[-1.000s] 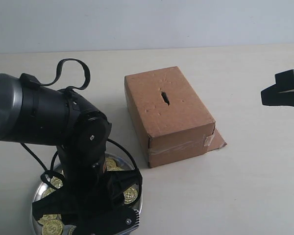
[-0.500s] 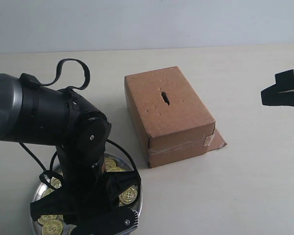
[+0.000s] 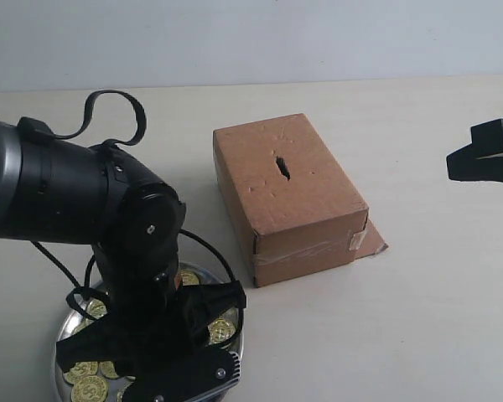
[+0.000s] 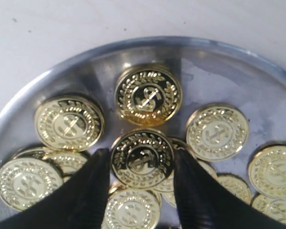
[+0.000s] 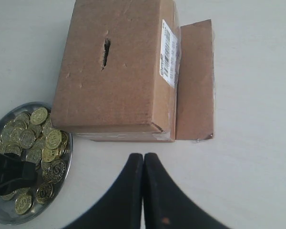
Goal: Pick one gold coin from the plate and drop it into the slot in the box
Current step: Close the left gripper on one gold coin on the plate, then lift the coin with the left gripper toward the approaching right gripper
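Note:
The silver plate (image 4: pixel 214 71) holds several gold coins and lies at the front left of the exterior view, plate (image 3: pixel 61 333). My left gripper (image 4: pixel 140 153) is down in it. Its two black fingers press the opposite edges of one gold coin (image 4: pixel 142 164), which rests on top of the pile. The brown cardboard box (image 3: pixel 289 188) stands at mid-table, its dark slot (image 3: pixel 282 167) facing up. My right gripper (image 5: pixel 143 156) hangs shut and empty off the box's taped end, also visible at the far right (image 3: pixel 484 159). Box (image 5: pixel 109 76), slot (image 5: pixel 106 51) and plate (image 5: pixel 2 217) show in the right wrist view.
A cardboard flap (image 3: pixel 370 239) sticks out along the base of the box toward the right. My bulky left arm (image 3: pixel 84 201) and its cable loop (image 3: pixel 113 113) cover much of the plate in the exterior view. The pale tabletop (image 3: pixel 419 318) lies right of the plate.
The left arm has shifted a little left and its cable loop has risen, with the gripper still over the plate. The right gripper and box have not moved.

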### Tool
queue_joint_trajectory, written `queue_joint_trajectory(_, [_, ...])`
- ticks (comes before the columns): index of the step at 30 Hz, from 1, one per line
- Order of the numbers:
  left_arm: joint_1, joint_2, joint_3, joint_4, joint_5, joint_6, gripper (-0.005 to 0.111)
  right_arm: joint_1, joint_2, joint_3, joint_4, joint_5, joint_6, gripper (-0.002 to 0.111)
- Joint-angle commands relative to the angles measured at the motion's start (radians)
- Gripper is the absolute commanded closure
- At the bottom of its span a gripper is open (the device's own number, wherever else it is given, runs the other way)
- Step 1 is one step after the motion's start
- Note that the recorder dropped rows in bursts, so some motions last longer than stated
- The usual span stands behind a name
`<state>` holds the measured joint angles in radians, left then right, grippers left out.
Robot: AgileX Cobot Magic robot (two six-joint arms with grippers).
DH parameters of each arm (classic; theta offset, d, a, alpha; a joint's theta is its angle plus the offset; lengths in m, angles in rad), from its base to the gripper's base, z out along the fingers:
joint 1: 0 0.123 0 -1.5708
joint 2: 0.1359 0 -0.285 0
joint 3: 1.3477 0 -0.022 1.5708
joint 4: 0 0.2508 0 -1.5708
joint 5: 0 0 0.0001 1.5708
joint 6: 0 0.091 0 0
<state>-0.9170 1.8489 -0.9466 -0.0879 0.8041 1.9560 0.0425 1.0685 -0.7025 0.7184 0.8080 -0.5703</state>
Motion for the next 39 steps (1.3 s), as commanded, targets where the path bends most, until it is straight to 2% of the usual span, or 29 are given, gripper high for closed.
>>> queue_joint_trajectory(1, [-0.004,-0.015,0.002,-0.011,0.0,0.002,0.07,-0.007,0.002,-0.002,0.009,-0.002,-0.01,0.108])
queue_joint_trajectory(4, [-0.004,-0.042,0.002,-0.011,0.0,-0.027,0.07,-0.007,0.002,-0.002,0.015,0.001,-0.01,0.108])
queue_joint_trajectory(6, [-0.004,-0.074,0.002,-0.009,0.0,-0.105,0.07,-0.007,0.002,-0.002,0.03,0.012,-0.013,0.108])
queue_joint_trajectory(12, [0.0,-0.192,0.002,0.059,-0.025,-0.331,0.07,0.001,0.004,0.002,0.21,0.107,-0.182,0.108])
queue_joint_trajectory(18, [0.005,-0.31,0.002,0.24,-0.023,-0.677,0.07,0.135,0.004,0.088,0.336,0.025,-0.239,0.108])
queue_joint_trajectory(23, [0.038,-0.387,0.002,0.258,0.011,-0.873,0.07,0.257,0.004,0.126,0.525,-0.093,-0.26,0.108])
queue_joint_trajectory(32, [0.102,-0.531,0.002,0.168,0.031,-0.923,0.07,0.52,0.076,0.126,0.752,-0.32,-0.303,0.108])
queue_joint_trajectory(35, [0.104,-0.583,0.002,0.132,0.028,-0.921,0.07,0.588,0.158,0.126,0.885,-0.347,-0.413,0.108])
queue_joint_trajectory(36, [0.104,-0.607,0.002,0.106,0.027,-0.921,0.07,0.626,0.214,0.126,1.026,-0.325,-0.543,0.108])
queue_joint_trajectory(39, [0.104,-0.64,0.002,0.07,0.025,-0.916,0.07,0.67,0.319,0.076,1.026,-0.276,-0.605,0.106])
